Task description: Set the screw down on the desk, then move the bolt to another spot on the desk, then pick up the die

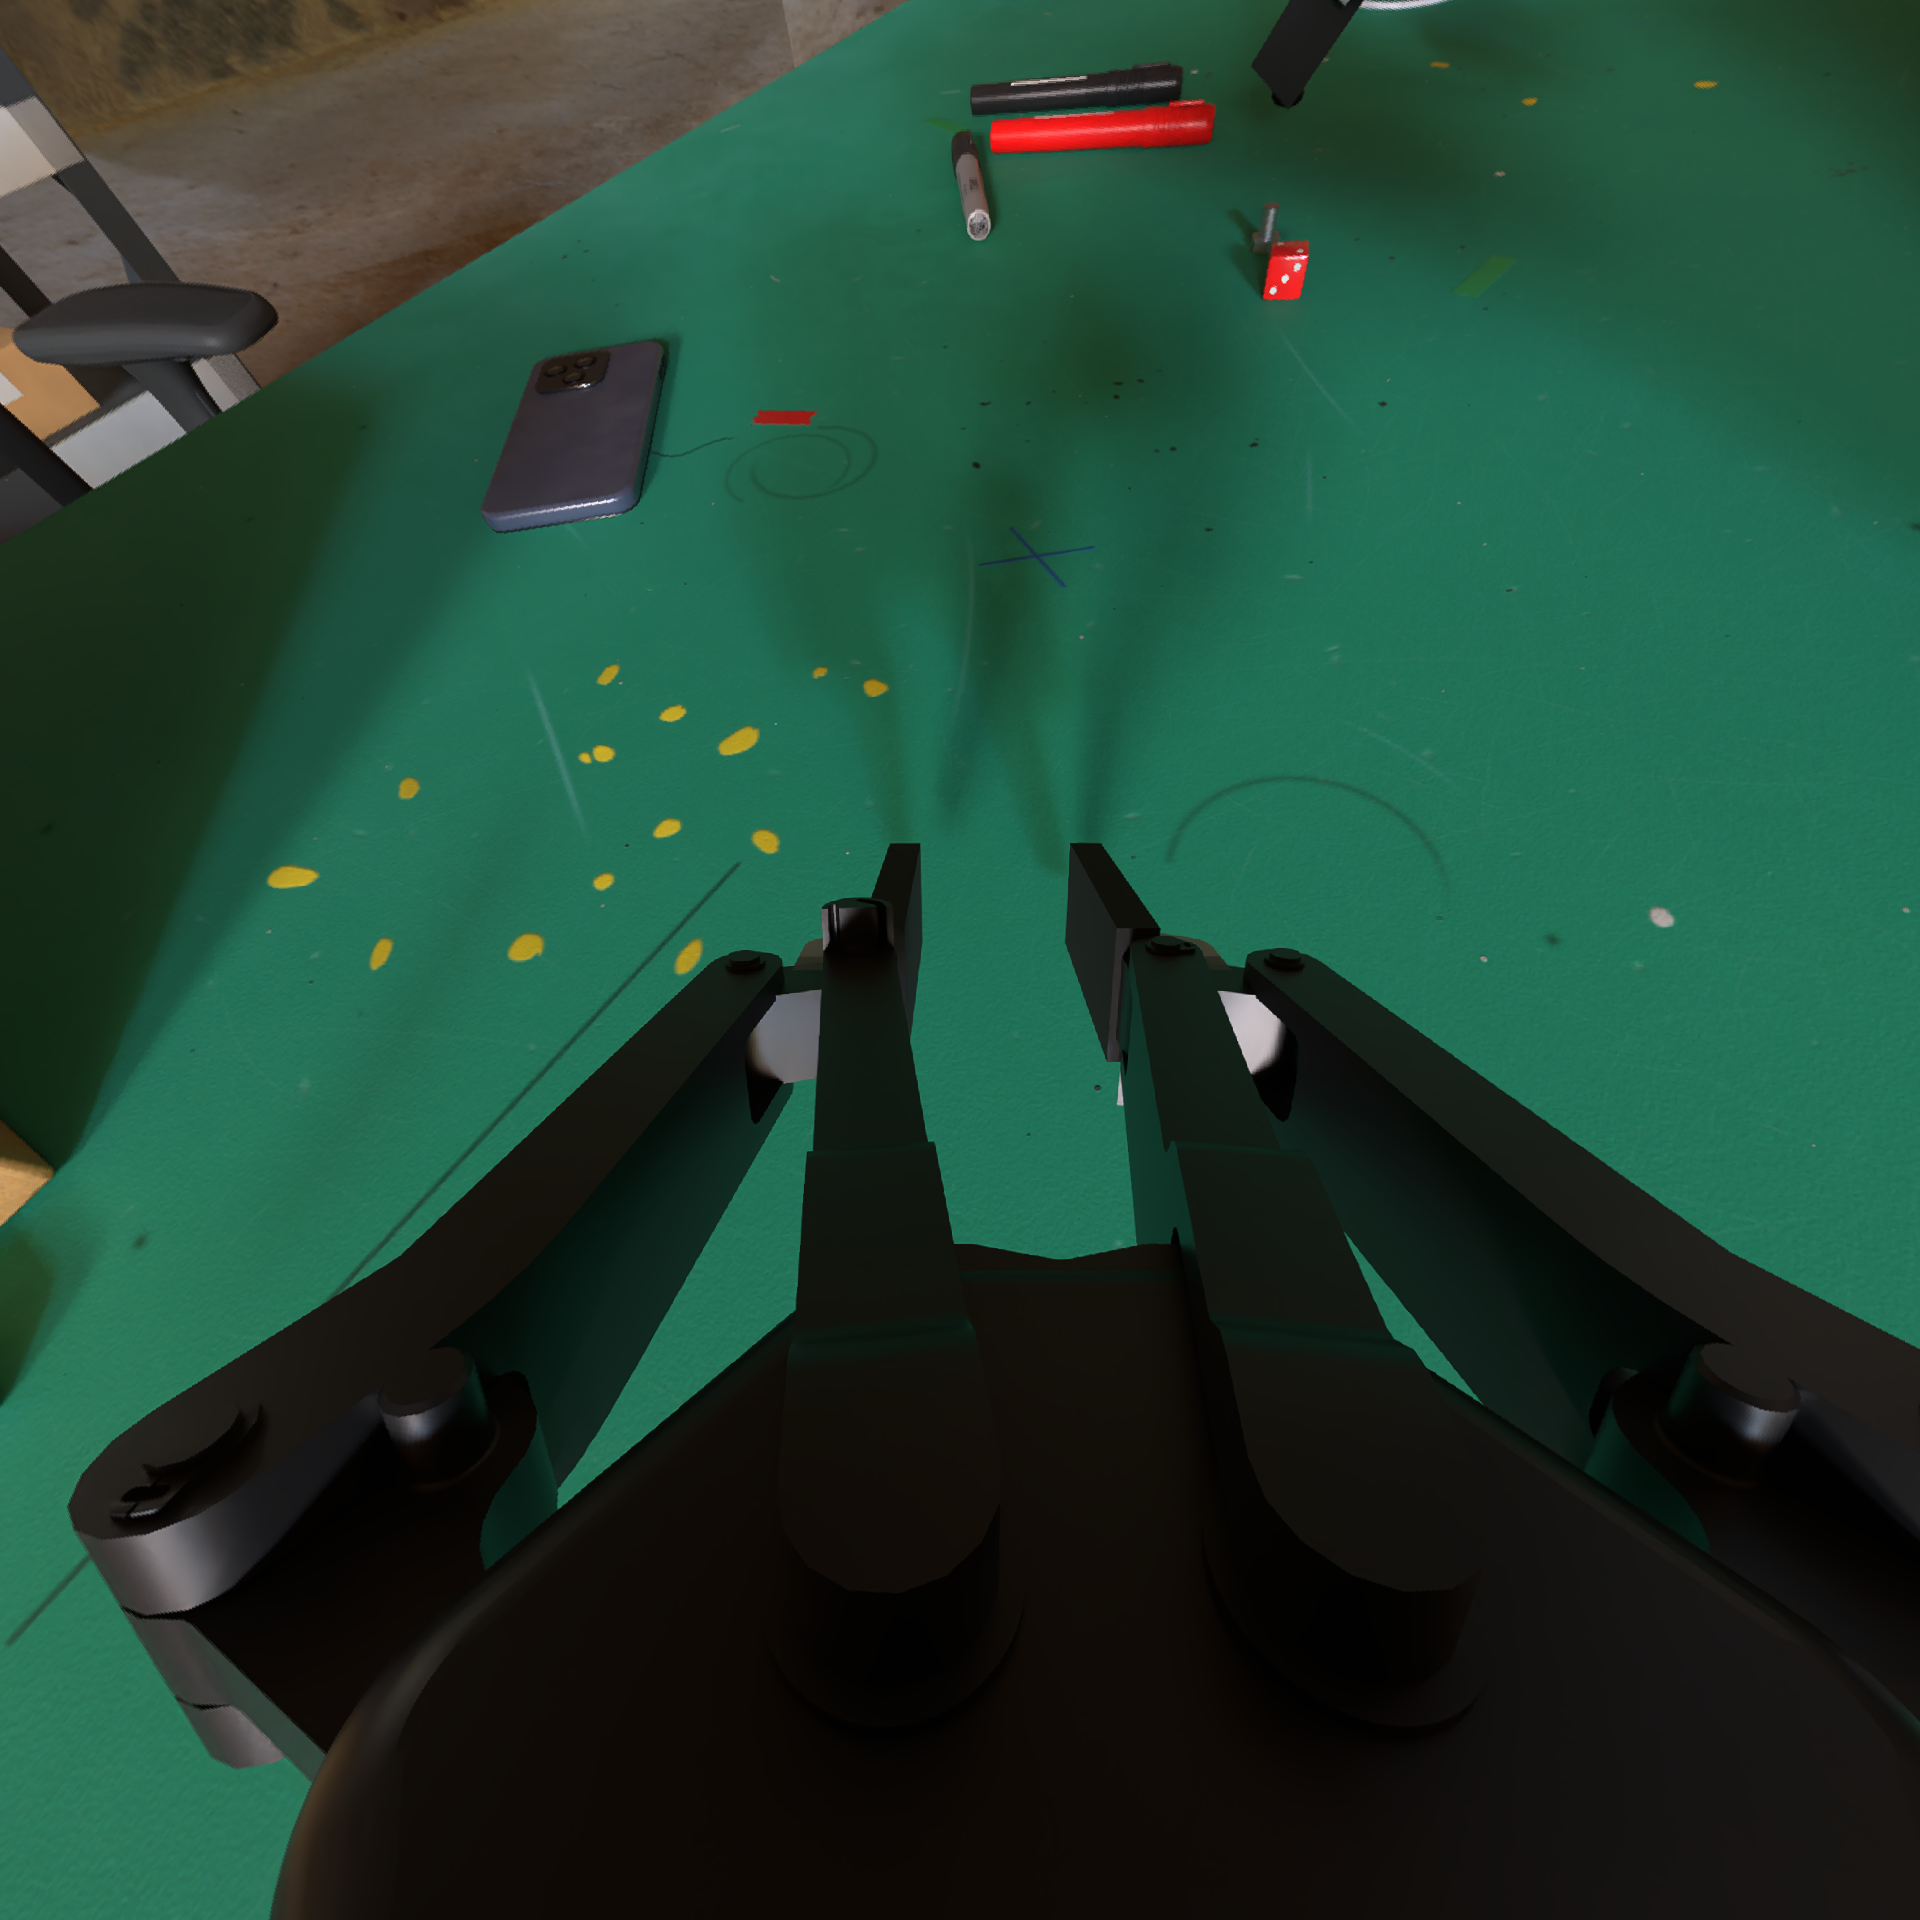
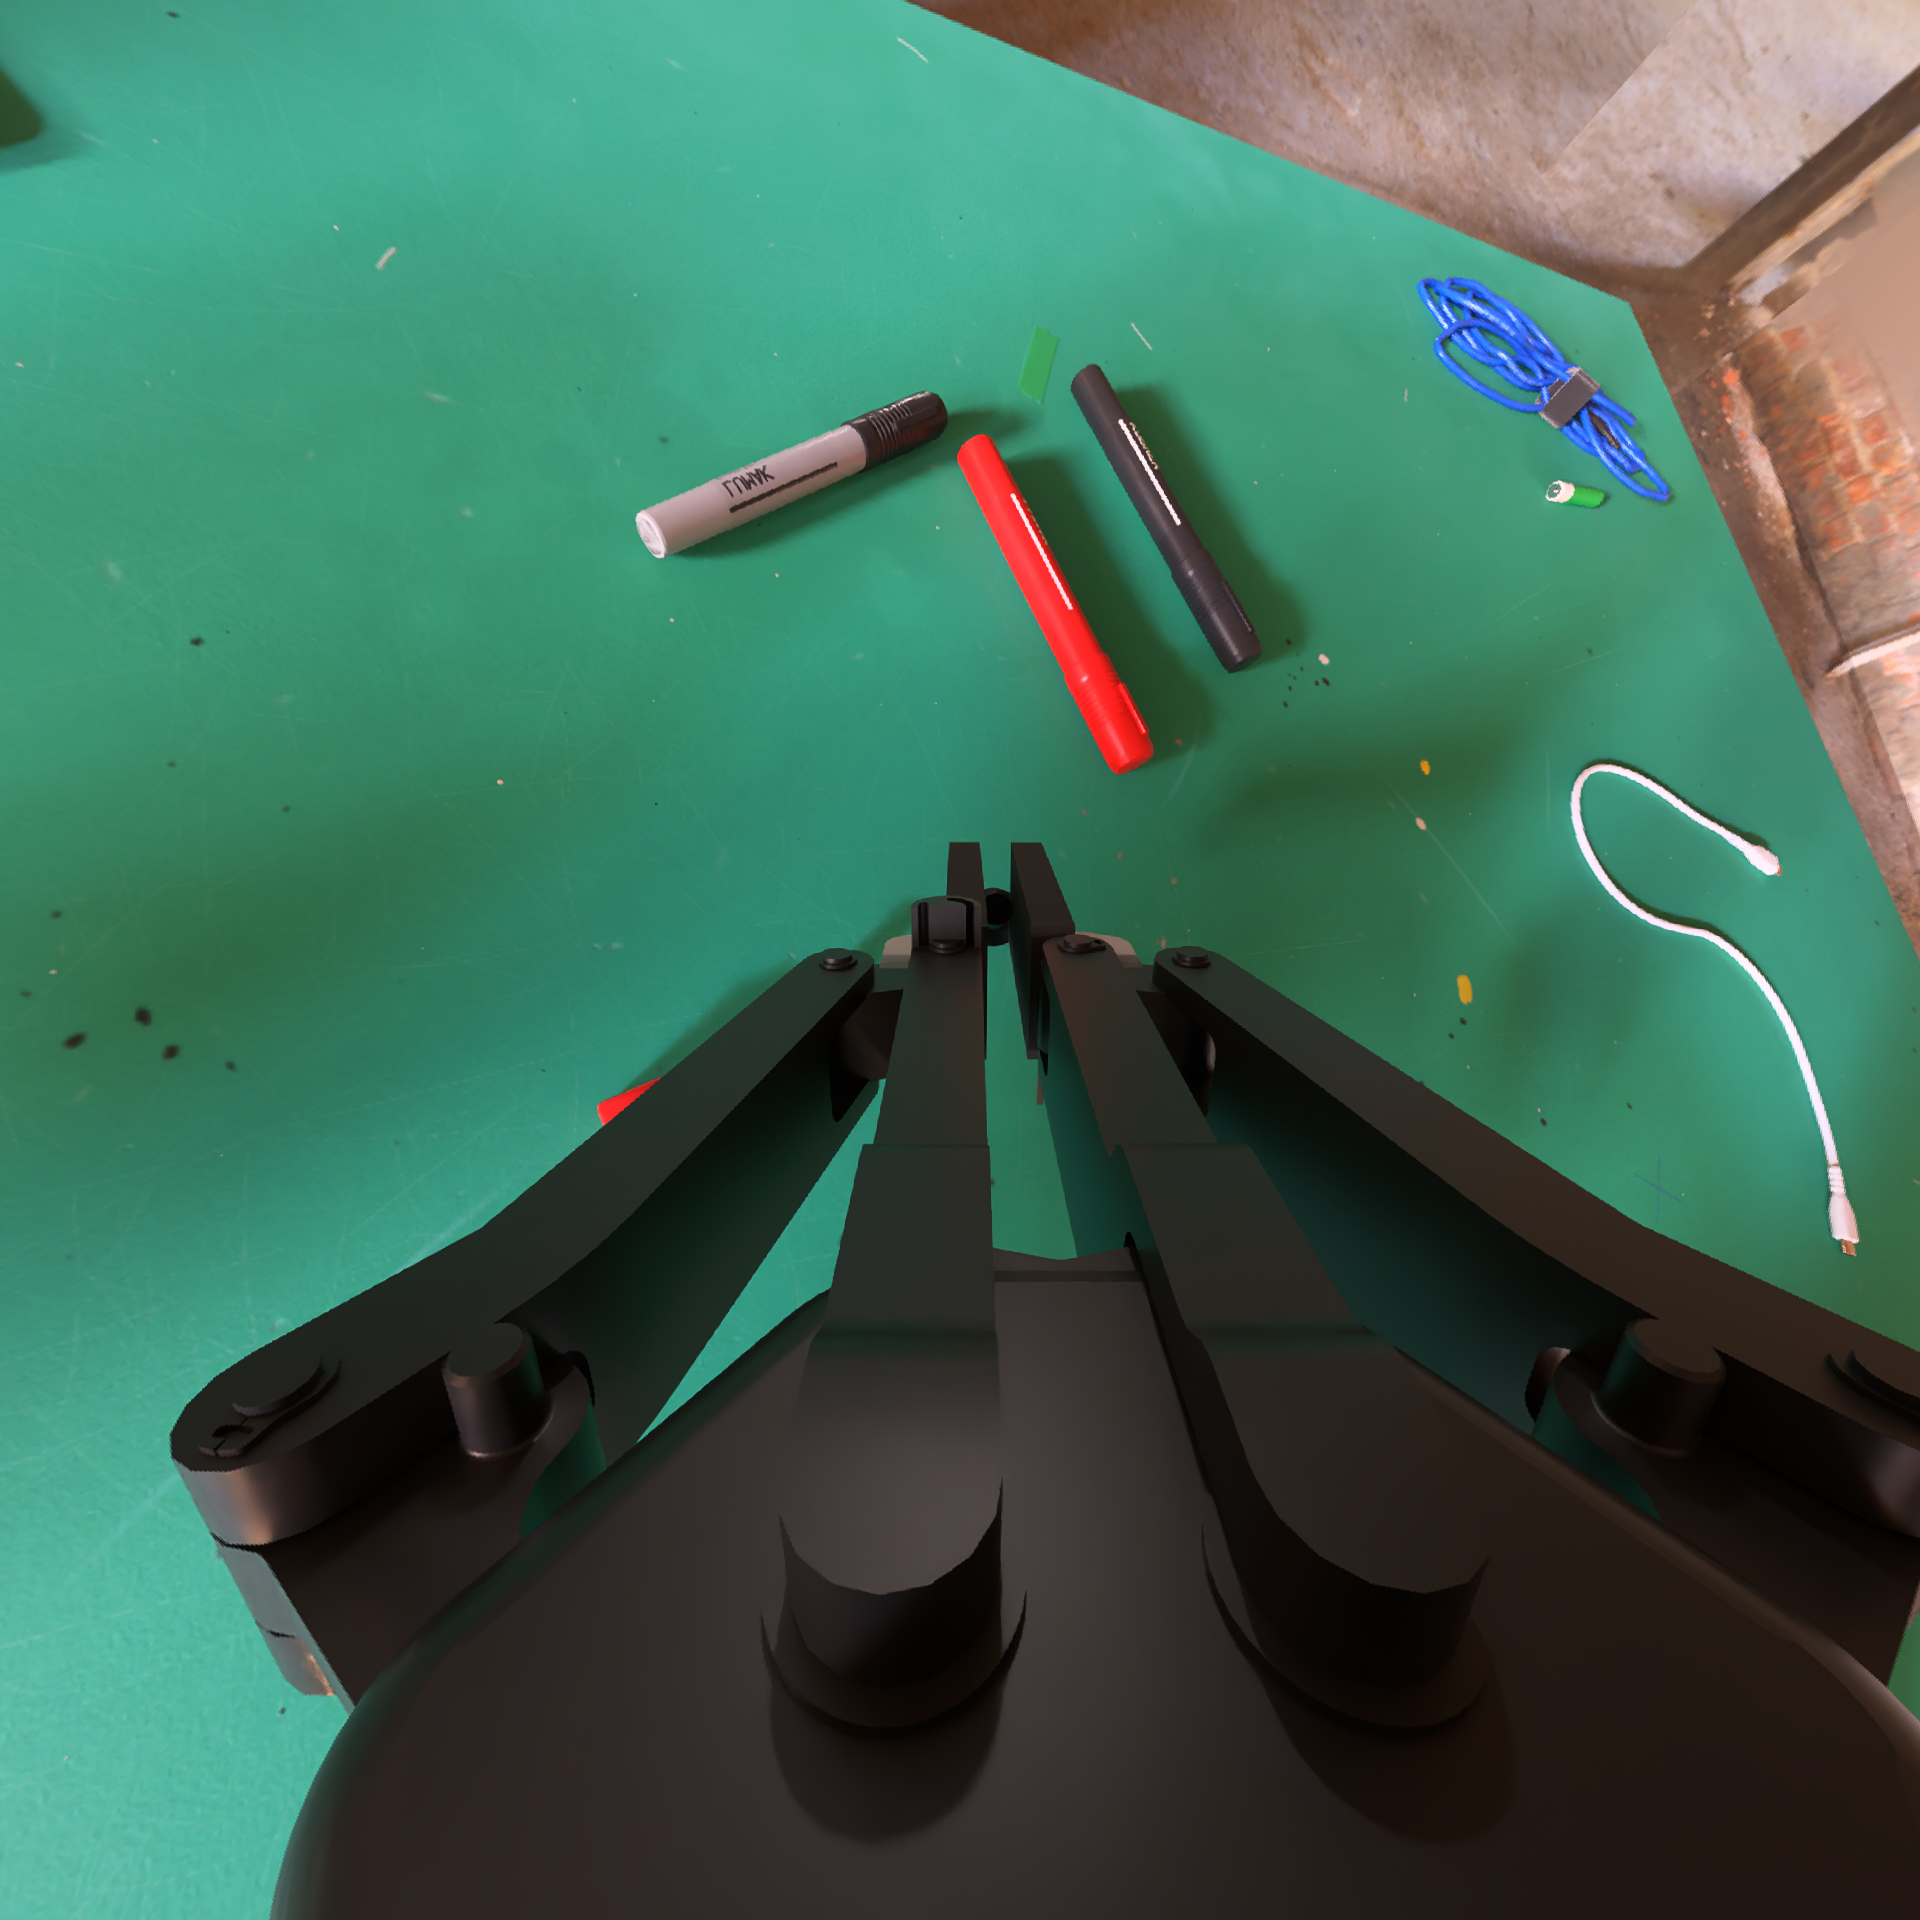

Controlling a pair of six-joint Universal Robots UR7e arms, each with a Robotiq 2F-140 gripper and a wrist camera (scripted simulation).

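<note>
A red die stands far ahead on the green desk in the left wrist view. A small grey bolt lies against its far side. My left gripper is open and empty, low over the desk and well short of both. My right gripper is nearly shut on a small dark screw between its pads. It also shows at the top of the left wrist view, beyond the die. A red corner of the die shows beside its left linkage; the rest is hidden.
A grey marker, a red marker and a black marker lie ahead of the right gripper. A blue cable, a green cell and a white cable lie right. A phone lies left, a chair armrest beyond the edge.
</note>
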